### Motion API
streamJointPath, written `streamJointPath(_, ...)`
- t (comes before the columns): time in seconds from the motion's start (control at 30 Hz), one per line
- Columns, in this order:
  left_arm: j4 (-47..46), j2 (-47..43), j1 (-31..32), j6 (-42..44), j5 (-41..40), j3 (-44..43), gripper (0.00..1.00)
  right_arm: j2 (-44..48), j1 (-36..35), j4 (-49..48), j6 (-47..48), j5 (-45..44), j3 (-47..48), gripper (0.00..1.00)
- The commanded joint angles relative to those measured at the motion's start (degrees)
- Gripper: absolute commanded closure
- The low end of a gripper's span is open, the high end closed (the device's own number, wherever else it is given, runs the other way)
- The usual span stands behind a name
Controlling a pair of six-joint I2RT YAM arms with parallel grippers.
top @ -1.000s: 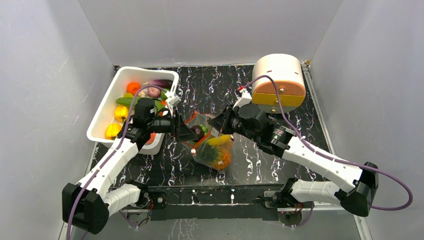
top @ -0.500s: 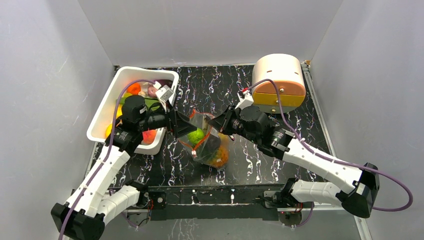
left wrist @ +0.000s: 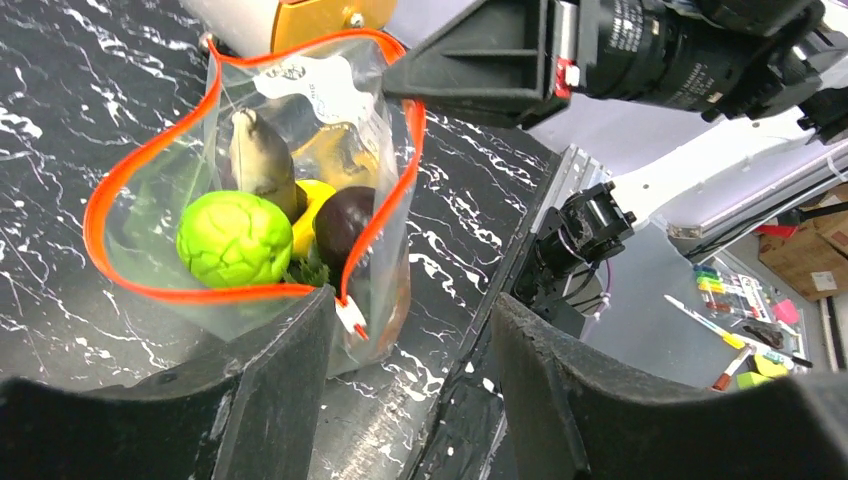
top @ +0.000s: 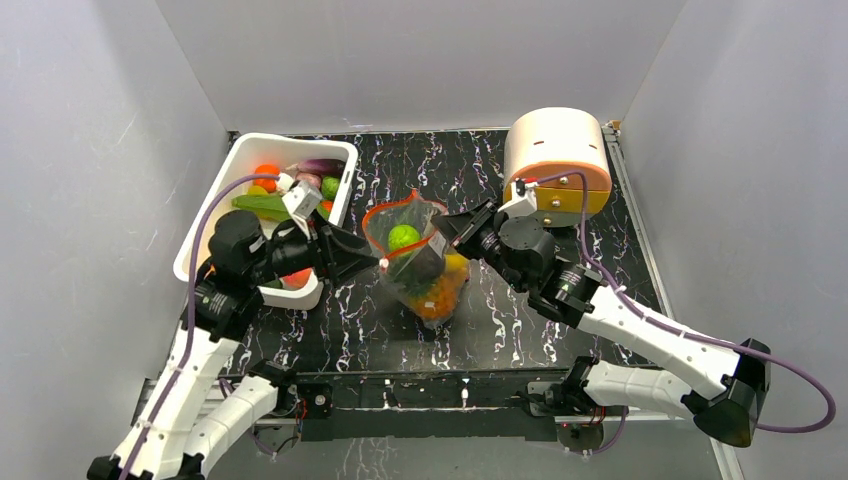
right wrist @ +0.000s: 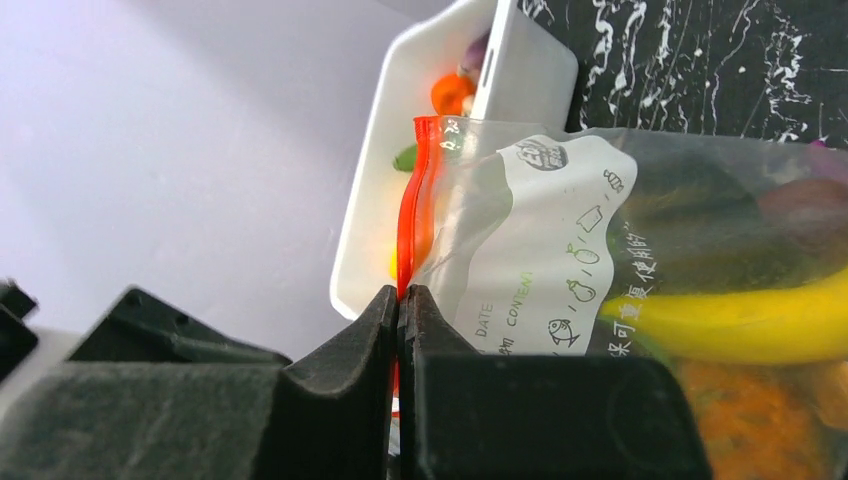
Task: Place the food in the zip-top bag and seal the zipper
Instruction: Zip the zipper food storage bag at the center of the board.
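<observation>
The zip-top bag (top: pixel 428 290) stands in the middle of the table with its mouth held wide. Its orange-red zipper (left wrist: pixel 200 293) forms an open loop. Food fills the bag: a green fruit (left wrist: pixel 233 238) on top, with a dark purple piece (left wrist: pixel 345 222) and a yellow banana (right wrist: pixel 740 320) beneath. My right gripper (right wrist: pixel 400 300) is shut on the zipper strip at the bag's right edge and holds it up. Just left of the bag's near corner, my left gripper (left wrist: pixel 410 310) is open with nothing between its fingers. More food (top: pixel 265 175) lies in the white tub.
The white tub (top: pixel 205 210) sits at the back left, just behind my left arm. A round cream and orange container (top: pixel 557 160) stands at the back right, behind my right arm. Grey walls close in both sides and the back.
My left gripper has drawn back leftward out of the bag's mouth, leaving the green fruit inside. My right gripper has lifted the bag's edge, so the bag stands more upright.
</observation>
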State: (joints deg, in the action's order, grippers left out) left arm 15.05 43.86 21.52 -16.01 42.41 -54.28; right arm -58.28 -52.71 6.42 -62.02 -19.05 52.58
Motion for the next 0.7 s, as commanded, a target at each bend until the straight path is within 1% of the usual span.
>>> streamJointPath(0.0,-4.0,-3.8,0.3,-1.3,1.6,4.1,0.44,2.4,0.2,-9.6,-5.1,-6.3,0.3,1.0)
streamJointPath(0.07,-7.1,-4.2,0.3,-1.6,3.0,7.0,0.46,2.6,0.1,-10.3,-6.3,-7.3,-0.1,1.0)
streamJointPath(0.2,-10.7,-4.4,0.3,-1.1,1.9,11.0,0.55,2.6,0.2,-10.5,-7.6,-9.2,0.1,1.0)
streamJointPath(0.4,-17.9,-3.2,0.3,-4.4,1.6,16.4,0.64,2.6,0.2,-10.8,-8.4,-10.4,0.2,1.0)
streamJointPath(0.67,-32.5,-2.5,0.7,-12.8,2.4,23.2,0.65,2.1,0.2,-11.3,-9.3,-10.7,0.0,1.0)
